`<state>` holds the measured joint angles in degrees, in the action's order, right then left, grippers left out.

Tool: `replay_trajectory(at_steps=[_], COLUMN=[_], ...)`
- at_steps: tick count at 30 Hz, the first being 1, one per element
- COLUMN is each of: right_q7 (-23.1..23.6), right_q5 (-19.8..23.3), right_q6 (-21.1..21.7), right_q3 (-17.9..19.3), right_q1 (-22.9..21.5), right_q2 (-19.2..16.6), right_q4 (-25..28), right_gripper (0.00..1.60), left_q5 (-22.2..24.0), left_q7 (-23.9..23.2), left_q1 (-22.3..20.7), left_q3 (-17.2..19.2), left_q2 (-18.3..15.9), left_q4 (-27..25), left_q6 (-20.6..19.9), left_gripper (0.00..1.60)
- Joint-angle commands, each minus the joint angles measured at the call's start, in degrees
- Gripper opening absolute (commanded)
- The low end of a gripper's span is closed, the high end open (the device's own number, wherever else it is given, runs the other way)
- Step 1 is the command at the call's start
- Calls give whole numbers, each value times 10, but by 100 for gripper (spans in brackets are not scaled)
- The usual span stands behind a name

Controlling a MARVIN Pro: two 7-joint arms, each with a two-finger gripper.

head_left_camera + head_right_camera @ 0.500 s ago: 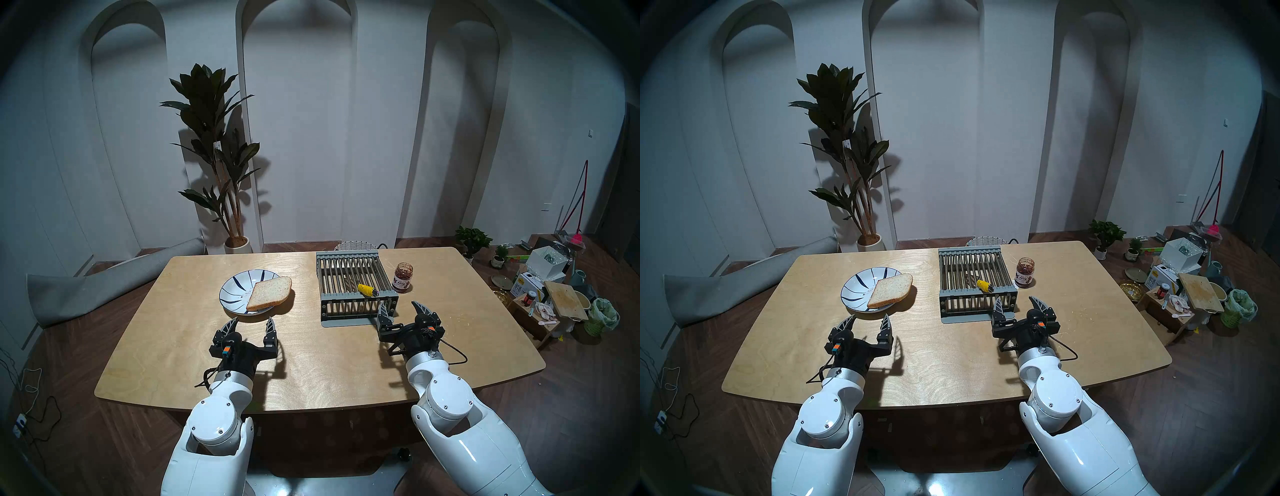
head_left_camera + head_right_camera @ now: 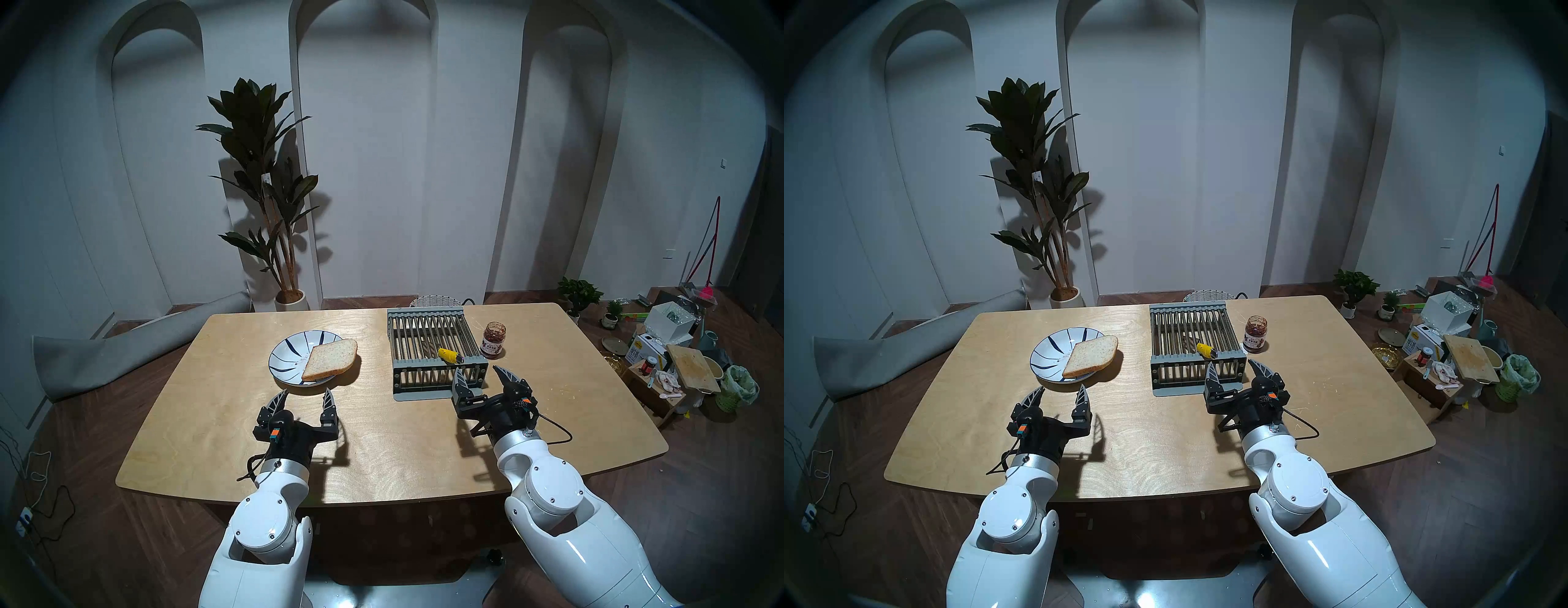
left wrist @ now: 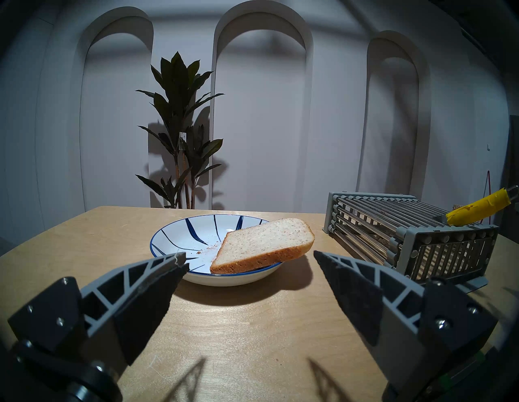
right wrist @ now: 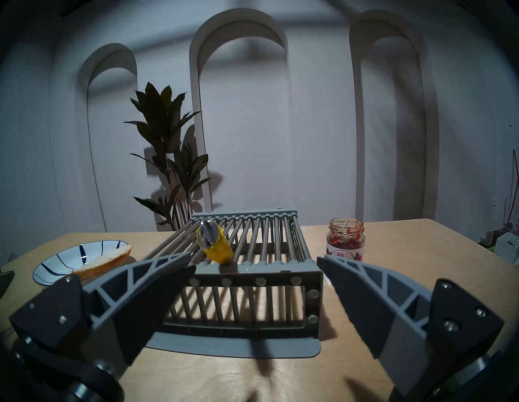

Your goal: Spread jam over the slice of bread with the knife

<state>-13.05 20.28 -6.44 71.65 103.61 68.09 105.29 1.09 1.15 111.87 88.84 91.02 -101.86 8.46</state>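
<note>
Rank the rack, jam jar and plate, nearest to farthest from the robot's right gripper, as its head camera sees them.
From the right gripper:
1. Rack, directly ahead.
2. Jam jar, ahead, slightly right.
3. Plate, far left, holding the bread.

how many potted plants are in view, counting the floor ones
3. A tall plant stands in a white pot on the floor behind the table. Two small plants sit on the floor at the right. More may hide in the clutter there.
</note>
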Motion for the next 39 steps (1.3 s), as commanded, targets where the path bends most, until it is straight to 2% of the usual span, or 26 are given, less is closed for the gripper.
replay_trajectory(at_steps=[1, 5, 9, 11, 14, 17, 18, 28, 33, 39], right_q7=[-10, -26, -66, -70, -86, -92, -92, -96, -101, -114], right_q5=[-42, -72, -104, -98, -129, -158, -134, -144, -148, -159], right_q6=[-62, -104, -142, -134, -180, -204, -212, -308, -341, -360], right_q3=[-4, -15, -22, -27, -29, -34, -31, -40, -44, -48], right_q1=[1, 3, 5, 1, -12, -32, -34, -92, -117, -140], right_q2=[17, 45, 79, 78, 103, 104, 116, 138, 149, 165], right_q4=[18, 8, -10, -13, -56, -84, -91, -172, -210, -247], right_gripper=[160, 160, 160, 160, 160, 160, 160, 160, 160, 160], left_q5=[-4, -7, -7, -7, -7, -8, -8, -10, -11, -11], left_q7=[1, 3, 7, 8, 13, 15, 15, 20, 20, 21], left_q1=[-10, -12, -11, -11, -8, -7, -6, -6, -5, -5], left_q3=[-6, -10, -14, -14, -16, -18, -18, -21, -22, -25], left_q2=[2, 2, 1, 1, 1, 0, 0, -1, -1, -2], left_q4=[-8, -6, -7, -7, -7, -6, -6, -7, -8, -10], left_q6=[8, 10, 13, 14, 18, 19, 20, 25, 27, 28], left_gripper=[160, 160, 160, 160, 160, 160, 160, 160, 160, 160])
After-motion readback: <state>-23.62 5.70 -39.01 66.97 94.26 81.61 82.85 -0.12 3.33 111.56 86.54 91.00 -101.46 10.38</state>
